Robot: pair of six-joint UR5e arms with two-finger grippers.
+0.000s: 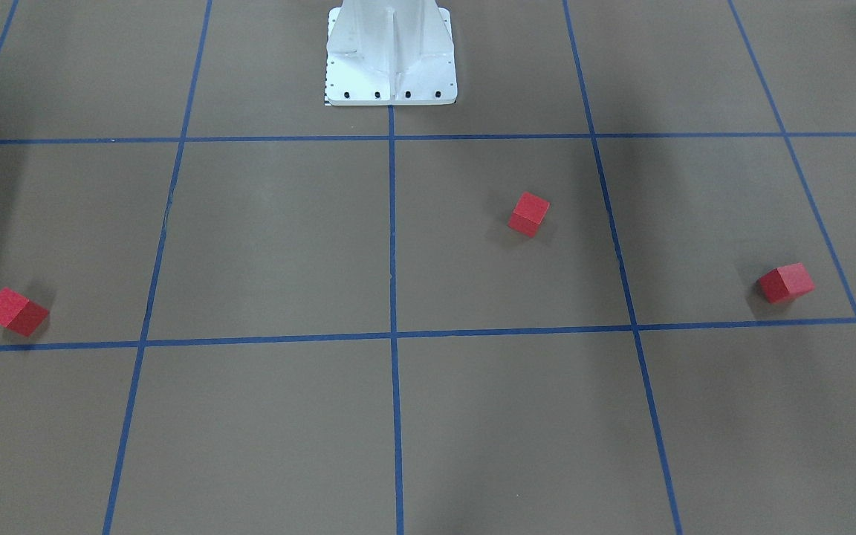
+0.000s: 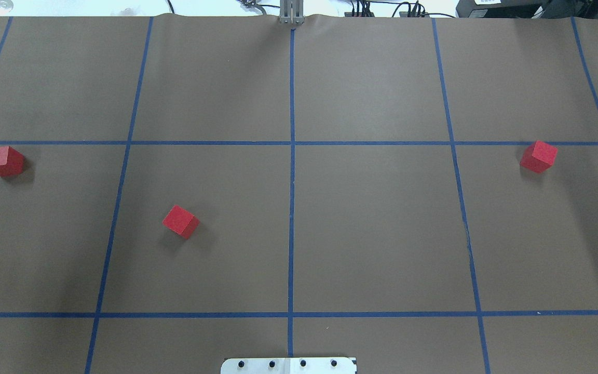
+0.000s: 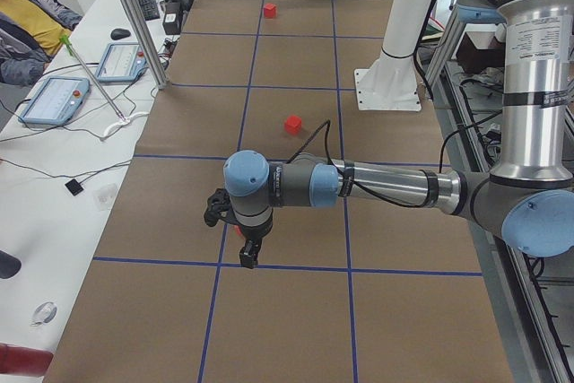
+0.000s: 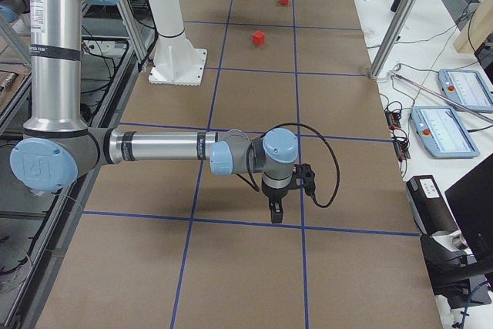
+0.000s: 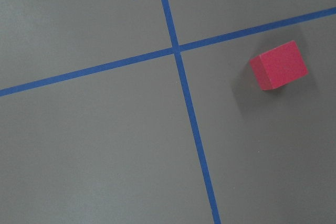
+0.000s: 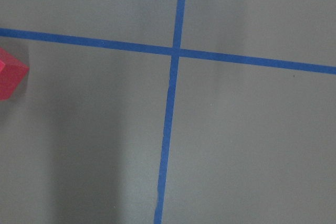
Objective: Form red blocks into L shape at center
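Note:
Three red blocks lie apart on the brown floor. In the overhead view one block (image 2: 4, 161) is at the far left, one (image 2: 180, 221) left of the center line (image 2: 291, 228), and one (image 2: 539, 156) at the far right. They also show in the front view (image 1: 786, 282), (image 1: 529, 214), (image 1: 15, 310). My left gripper (image 3: 248, 256) hangs low near the far-left block, which shows in the left wrist view (image 5: 278, 65). My right gripper (image 4: 275, 212) hangs low near the far-right block, which shows at the edge of the right wrist view (image 6: 10, 74). I cannot tell whether either gripper is open or shut.
The white robot pedestal (image 1: 391, 52) stands at the robot's edge of the grid (image 2: 288, 365). Side benches with teach pendants (image 3: 54, 100) (image 4: 454, 125) and aluminium posts (image 3: 134, 15) (image 4: 400, 17) flank the floor. Blue tape lines cross under both wrists.

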